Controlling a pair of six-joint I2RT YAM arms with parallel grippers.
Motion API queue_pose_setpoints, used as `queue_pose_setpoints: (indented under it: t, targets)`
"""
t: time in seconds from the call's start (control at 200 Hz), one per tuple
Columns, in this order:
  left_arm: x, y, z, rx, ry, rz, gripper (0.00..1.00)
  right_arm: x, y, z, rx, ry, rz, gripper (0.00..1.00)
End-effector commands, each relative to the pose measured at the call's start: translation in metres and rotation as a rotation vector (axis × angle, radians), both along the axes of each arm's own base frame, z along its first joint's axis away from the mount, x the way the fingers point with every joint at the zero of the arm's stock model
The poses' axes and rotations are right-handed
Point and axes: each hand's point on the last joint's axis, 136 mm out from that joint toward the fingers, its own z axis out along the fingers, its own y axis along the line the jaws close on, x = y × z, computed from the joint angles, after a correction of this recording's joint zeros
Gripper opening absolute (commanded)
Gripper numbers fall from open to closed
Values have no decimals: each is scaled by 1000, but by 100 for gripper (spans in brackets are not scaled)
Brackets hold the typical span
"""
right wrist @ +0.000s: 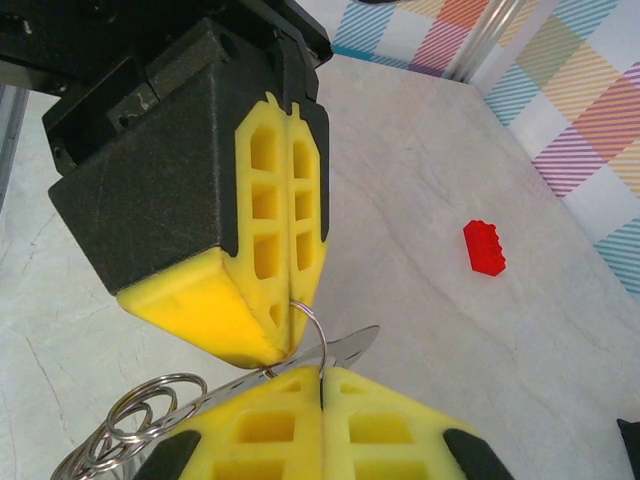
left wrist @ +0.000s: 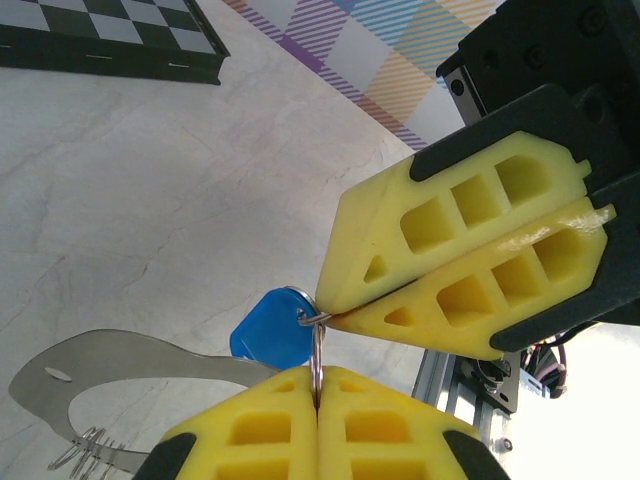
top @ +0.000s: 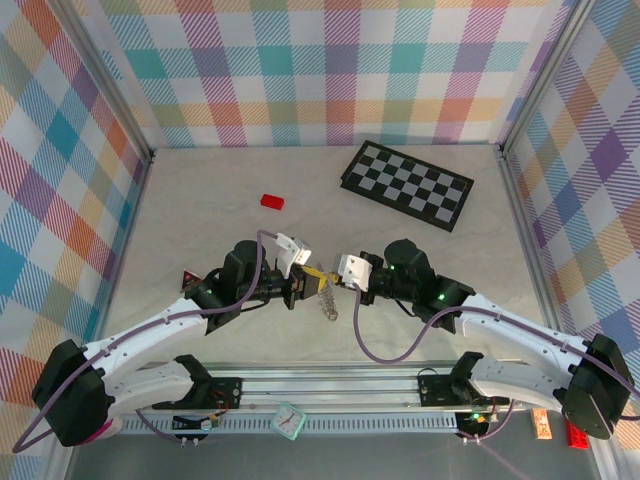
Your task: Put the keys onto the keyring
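Looking down from above, we see the two arms meet nose to nose over the middle of the pale surface (top: 200, 220), the left end effector (top: 308, 281) and the right end effector (top: 335, 277) almost touching. Between them is the keyring (left wrist: 317, 352), a thin silvery wire loop held above the surface. In the left wrist view, the left end effector (left wrist: 318, 373) has its yellow fingers pressed together on the lower part of the loop, and the right end effector (left wrist: 326, 316) is clamped on its upper part, jaws closed with no gap. We find the same double grip in the right wrist view: the right end effector (right wrist: 322, 373) pinches the keyring (right wrist: 312, 322) from below, and the left end effector (right wrist: 288, 312) pinches it from above. The blue key (left wrist: 272, 330) shows its plastic head right against the loop; we cannot tell whether it is threaded on. A flat metal strip (left wrist: 130, 358) with a small hole runs off to the side, and a bunch of wire rings (right wrist: 150, 408) dangles beneath. Well apart on the surface lie a red block (top: 272, 201) and a checkerboard (top: 407, 184).
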Motion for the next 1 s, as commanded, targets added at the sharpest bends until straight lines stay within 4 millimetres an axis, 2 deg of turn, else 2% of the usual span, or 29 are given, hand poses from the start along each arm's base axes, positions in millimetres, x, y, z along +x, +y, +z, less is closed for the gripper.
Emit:
queue_pose_setpoints:
  t: [0.0,0.725,0.995]
  targets:
    - [2,-4,15,-52,-28,-14,0,-5,5,11,51,-13,30,0]
    - [5,-4,20,-65,-38,-4,0,-21,10,3,45,78,105,0]
    - [3,-4,23,-83,-44,-10,0,-15,9,-3,22,79,70,0]
